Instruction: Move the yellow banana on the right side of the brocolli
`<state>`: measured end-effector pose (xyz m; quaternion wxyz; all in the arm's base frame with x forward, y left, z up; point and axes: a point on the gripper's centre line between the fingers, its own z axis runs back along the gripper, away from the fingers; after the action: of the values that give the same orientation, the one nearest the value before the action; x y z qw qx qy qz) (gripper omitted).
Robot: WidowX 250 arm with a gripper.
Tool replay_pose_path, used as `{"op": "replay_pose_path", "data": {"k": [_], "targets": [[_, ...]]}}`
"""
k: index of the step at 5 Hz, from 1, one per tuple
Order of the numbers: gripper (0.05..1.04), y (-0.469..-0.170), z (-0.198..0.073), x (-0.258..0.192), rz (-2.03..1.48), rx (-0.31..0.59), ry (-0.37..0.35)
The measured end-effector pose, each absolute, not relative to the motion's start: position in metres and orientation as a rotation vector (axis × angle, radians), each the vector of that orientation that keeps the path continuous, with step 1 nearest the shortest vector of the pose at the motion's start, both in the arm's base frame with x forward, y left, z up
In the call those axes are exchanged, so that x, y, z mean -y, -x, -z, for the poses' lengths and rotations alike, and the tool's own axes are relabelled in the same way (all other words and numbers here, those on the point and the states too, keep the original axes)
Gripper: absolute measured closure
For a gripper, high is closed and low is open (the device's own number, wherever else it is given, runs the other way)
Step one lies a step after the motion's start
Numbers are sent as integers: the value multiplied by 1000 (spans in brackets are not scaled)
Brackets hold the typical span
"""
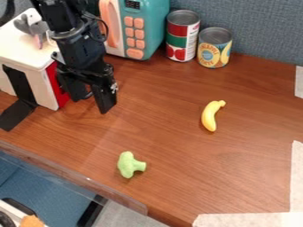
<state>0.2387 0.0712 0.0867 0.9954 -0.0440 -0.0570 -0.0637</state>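
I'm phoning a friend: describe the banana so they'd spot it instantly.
On the table, find the two cans at the back. In front of them lies the banana. It is yellow, slender and curved, unlike the stubby green broccoli nearer the front edge.

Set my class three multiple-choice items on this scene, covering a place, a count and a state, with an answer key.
1. In the picture, where is the curved yellow toy banana relative to the green toy broccoli?
A) lower left
B) upper right
C) directly below

2. How many metal cans stand near the teal toy microwave?
A) one
B) three
C) two

3. What is the banana's state?
A) lying on the brown wooden table
B) hanging in mid-air
C) stuck inside a can

Key:
1. B: it lies higher and further right.
2. C: one beside the other, by the wall.
3. A: it rests on bare wood.
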Motion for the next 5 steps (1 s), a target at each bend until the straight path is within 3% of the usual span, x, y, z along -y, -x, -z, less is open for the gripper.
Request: {"op": "replay_pose_path", "data": {"k": [1,3,5], "targets": [[83,-240,-80,-68,119,93,101],[83,-325,-71,11,117,137,120],[83,-380,-45,82,77,137,76]]}}
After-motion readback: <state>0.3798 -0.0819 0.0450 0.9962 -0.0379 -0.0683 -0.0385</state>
